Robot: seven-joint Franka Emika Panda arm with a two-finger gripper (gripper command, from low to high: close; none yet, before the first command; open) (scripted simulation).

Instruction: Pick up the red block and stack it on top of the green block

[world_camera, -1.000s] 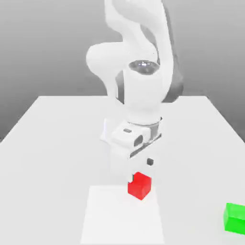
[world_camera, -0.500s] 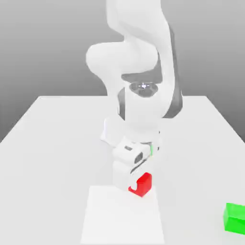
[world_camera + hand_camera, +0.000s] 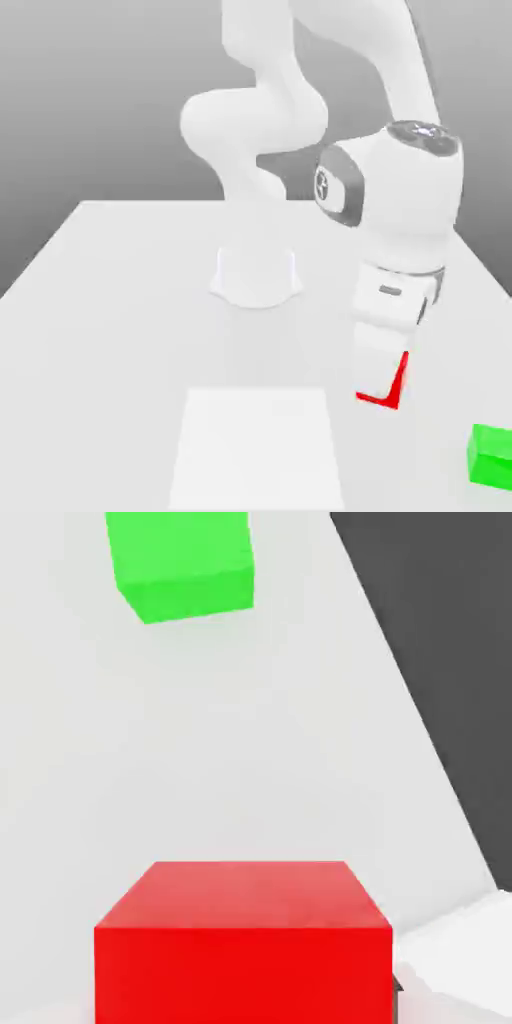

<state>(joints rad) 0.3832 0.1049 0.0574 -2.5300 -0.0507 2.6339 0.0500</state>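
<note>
The gripper is clamped on the red block, with the block carried between its fingers, off toward the exterior view's left of the green block, near it but apart. The white square lies farther to that same side of the green block. Carried too low, the red block could strike the green block's side and shove it along the table; released off-centre over the green block, it could tip and slide off. A weak grip might let it turn on the way. The hand covers much of the red block in the exterior view, its underside is hidden, and both views cut off part of the green block.
</note>
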